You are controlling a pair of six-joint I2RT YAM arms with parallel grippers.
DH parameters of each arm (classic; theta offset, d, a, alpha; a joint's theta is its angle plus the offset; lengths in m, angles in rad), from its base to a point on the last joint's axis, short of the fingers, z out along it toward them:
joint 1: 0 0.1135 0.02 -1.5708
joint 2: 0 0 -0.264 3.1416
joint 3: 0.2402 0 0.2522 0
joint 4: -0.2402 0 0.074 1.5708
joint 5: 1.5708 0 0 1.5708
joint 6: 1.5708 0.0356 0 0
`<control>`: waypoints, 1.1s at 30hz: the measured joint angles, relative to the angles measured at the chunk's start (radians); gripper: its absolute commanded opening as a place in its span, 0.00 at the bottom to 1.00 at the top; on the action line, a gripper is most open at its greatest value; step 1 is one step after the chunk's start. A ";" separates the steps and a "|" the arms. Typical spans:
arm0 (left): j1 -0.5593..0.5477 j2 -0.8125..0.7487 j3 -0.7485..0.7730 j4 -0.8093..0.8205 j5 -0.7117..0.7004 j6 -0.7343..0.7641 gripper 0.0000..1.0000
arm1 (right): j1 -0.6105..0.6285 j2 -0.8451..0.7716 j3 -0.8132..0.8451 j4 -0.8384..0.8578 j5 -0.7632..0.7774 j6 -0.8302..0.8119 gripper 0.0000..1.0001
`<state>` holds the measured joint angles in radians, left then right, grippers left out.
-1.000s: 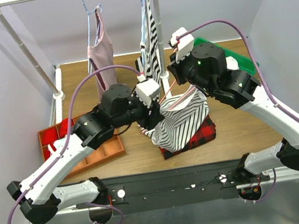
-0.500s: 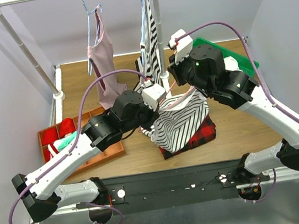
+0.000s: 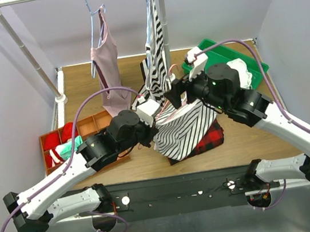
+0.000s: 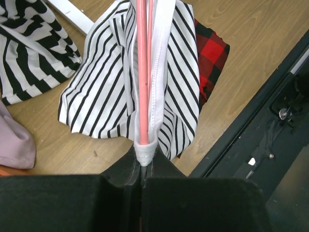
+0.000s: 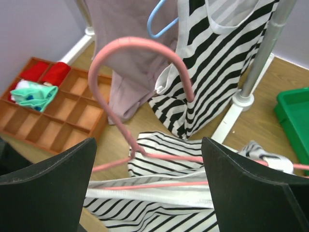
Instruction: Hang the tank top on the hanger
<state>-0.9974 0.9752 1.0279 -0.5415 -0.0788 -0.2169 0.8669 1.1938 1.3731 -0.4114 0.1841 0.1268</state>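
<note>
The tank top [image 3: 184, 128], white with thin black stripes, hangs over a pink-red wire hanger [image 3: 171, 111] above the table's middle. In the left wrist view the hanger [image 4: 143, 72] runs straight out from my left gripper [image 4: 143, 162]. That gripper is shut on the hanger's end, with the top's white strap hem wrapped over it. From above, the left gripper [image 3: 152, 129] sits at the top's left edge. My right gripper [image 5: 147, 193] stands wide open around the hanger's neck, touching nothing. The hook [image 5: 140, 44] rises in front of it over the tank top [image 5: 159, 203]. From overhead, the right gripper [image 3: 175, 93] hovers just above the top.
A rack at the back holds a mauve top [image 3: 105, 59] and a boldly striped top [image 3: 155, 46] on light blue hangers. An orange compartment tray [image 3: 90, 128] lies at the left and a green bin [image 3: 225, 59] at the back right. Red plaid cloth [image 3: 209, 138] lies under the tank top.
My right gripper has opened, let go of the hanger and swung left and lower. My left gripper has shut on the hanger's end and shifted slightly left and toward the near edge.
</note>
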 measured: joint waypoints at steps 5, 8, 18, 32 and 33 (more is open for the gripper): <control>0.000 -0.087 -0.070 0.000 -0.017 -0.049 0.00 | 0.000 -0.127 -0.125 0.128 -0.055 0.047 1.00; 0.000 -0.152 -0.098 -0.029 -0.023 -0.077 0.00 | 0.000 -0.189 -0.166 0.194 -0.063 0.069 1.00; 0.000 -0.332 0.064 -0.219 -0.109 -0.120 0.00 | 0.000 -0.191 -0.181 0.239 0.018 0.094 0.99; 0.000 -0.328 0.761 -0.586 -0.276 -0.063 0.00 | 0.000 -0.166 -0.135 0.240 0.176 0.093 0.99; 0.000 -0.328 0.798 -0.624 -0.283 -0.063 0.00 | 0.000 -0.165 -0.135 0.240 0.181 0.093 0.99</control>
<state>-0.9974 0.6472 1.8263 -1.1660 -0.3618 -0.2794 0.8669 1.0286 1.2385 -0.1711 0.3653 0.2203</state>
